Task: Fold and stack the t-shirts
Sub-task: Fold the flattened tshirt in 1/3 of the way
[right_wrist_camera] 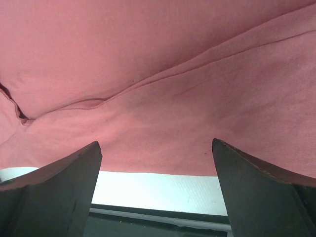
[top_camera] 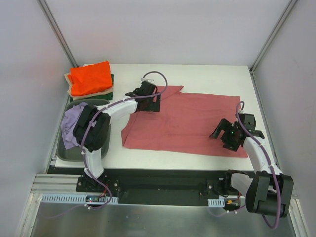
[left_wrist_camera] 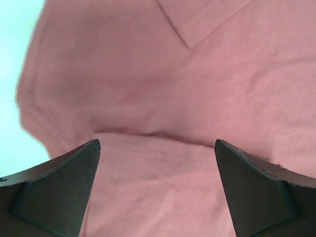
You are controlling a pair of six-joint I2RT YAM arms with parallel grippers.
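Observation:
The dusty rose-red t-shirt (top_camera: pixel 187 121) lies spread flat on the white table. My left gripper (top_camera: pixel 154 101) is open and empty over the shirt's far left corner by the sleeve; its wrist view shows rose cloth (left_wrist_camera: pixel 158 98) and a hem between the spread fingers. My right gripper (top_camera: pixel 228 137) is open and empty over the shirt's near right edge; its wrist view shows the shirt's edge (right_wrist_camera: pixel 158 98) and bare table (right_wrist_camera: pixel 158 190). An orange shirt (top_camera: pixel 90 77) tops a folded stack with beige and dark green (top_camera: pixel 111 91) beneath. A lavender shirt (top_camera: pixel 73 123) lies in the bin.
A grey plastic bin (top_camera: pixel 66 150) stands on the table at its left edge beside the left arm's base. The folded stack sits at the far left corner. White walls enclose the table on three sides. The table's near edge (right_wrist_camera: pixel 158 217) lies just below the right gripper.

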